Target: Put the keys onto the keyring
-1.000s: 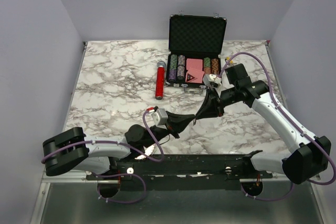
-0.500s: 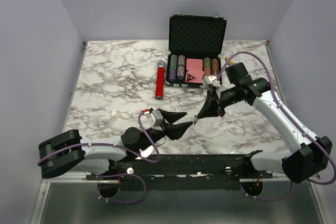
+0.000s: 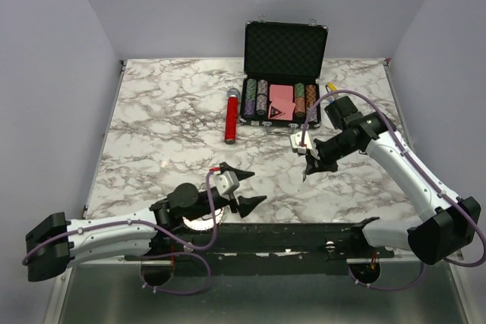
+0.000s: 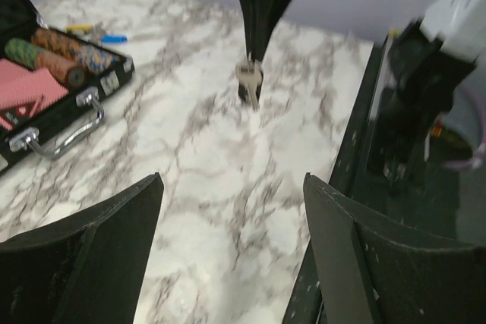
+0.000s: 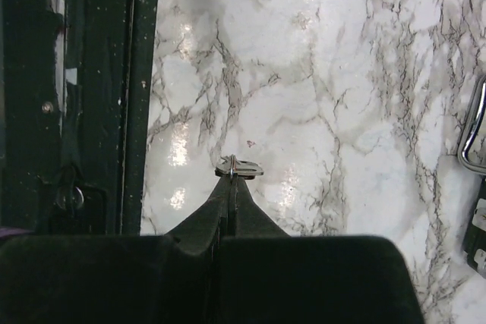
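One small silver metal key [image 4: 249, 87] and a thin ring are the only task pieces plainly accounted for. The right pincer [image 3: 306, 171] has its two black fingers [image 5: 228, 195] pressed together on the thin ring, the key hanging straight down over the white-and-grey marbled surface [image 3: 167, 127]. Whether the tip touches the surface cannot be told. The right wrist view agrees: the ring sits edge-on at the very fingertips, the key hanging from it. Held so, the key hangs free below the pads. The left pincer [image 3: 259, 187] is spread wide and holds nothing; it sits raised above the surface near the front edge, aimed toward the hanging key and well apart from it. Judgement: it waits to assist or to take a regrasp. A small blue bit [image 4: 114, 38] and a yellow one [image 4: 80, 28] lie beyond the open black hinged case of poker chips [image 3: 285, 43], but no ring wire shows there. A red cylinder with a silver cap [image 3: 231, 121] lies left of the case. The key is already on the ring. Risk: the grip is slim, so the key could pivot or slip under any side push.
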### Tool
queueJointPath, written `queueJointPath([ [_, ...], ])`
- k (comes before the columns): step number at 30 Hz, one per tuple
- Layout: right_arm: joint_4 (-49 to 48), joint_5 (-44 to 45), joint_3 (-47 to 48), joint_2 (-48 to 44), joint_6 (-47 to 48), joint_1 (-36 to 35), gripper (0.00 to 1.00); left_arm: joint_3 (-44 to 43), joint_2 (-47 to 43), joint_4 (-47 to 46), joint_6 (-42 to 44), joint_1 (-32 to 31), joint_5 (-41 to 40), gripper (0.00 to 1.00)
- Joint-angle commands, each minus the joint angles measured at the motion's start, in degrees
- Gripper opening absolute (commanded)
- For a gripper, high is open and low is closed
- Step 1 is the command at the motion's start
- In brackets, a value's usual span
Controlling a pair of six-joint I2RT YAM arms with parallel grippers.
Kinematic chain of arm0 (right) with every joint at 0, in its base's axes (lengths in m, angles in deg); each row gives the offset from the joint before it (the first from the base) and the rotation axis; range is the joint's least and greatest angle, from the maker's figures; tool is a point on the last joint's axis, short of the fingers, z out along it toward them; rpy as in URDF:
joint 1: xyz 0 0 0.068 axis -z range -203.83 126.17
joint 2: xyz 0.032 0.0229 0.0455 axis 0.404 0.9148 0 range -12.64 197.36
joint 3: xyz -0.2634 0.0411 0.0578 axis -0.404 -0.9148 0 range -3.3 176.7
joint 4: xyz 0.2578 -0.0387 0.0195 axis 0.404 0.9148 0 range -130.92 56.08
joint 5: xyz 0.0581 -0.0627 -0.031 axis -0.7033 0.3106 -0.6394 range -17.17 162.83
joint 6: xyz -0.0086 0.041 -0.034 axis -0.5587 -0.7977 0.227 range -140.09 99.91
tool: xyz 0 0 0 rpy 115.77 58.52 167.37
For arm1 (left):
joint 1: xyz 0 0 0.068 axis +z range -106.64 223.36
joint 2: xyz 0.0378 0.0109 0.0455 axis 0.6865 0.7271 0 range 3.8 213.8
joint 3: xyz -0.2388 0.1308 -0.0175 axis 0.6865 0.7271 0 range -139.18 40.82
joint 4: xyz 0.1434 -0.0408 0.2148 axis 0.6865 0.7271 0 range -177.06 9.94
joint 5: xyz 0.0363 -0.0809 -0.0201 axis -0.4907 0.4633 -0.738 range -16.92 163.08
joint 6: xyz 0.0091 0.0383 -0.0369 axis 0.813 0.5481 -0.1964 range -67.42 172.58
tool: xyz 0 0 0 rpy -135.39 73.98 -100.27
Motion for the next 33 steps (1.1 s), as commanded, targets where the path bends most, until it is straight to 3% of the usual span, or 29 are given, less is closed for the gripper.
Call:
queueJointPath([
  [1,2.4,4.1,-0.3,-0.8,4.8,-1.3,0.01,-4.0,6.3,6.7,9.9,-0.8,3.9,0.81],
  [6,3.2,3.8,-0.2,0.5,4.2,-3.3,0.01,-9.7,16.7,1.5,14.6,-2.2,2.2,0.68],
  [10,2.6,2.9,-0.5,0.2,2.9,-4.4,0.01,-11.2,22.2,-6.6,15.4,-2.7,-0.7,0.65],
  [16,2.7,-1.3,-0.4,0.6,2.3,-4.7,0.01,-13.5,28.8,-12.9,14.5,-3.0,1.3,0.63],
  [22,2.1,-3.5,-0.4,0.2,1.7,-4.8,0.01,-14.9,32.1,-15.2,13.3,-3.2,1.7,0.54],
  [26,1.9,-4.1,-0.7,0.2,1.5,-4.8,0.01,-16.2,33.5,-14.8,12.8,-3.2,1.8,0.42],
  [33,1.4,-4.4,-0.8,0.0,0.8,-4.8,0.01,-17.0,34.4,-14.7,11.6,-3.2,4.5,0.39],
])
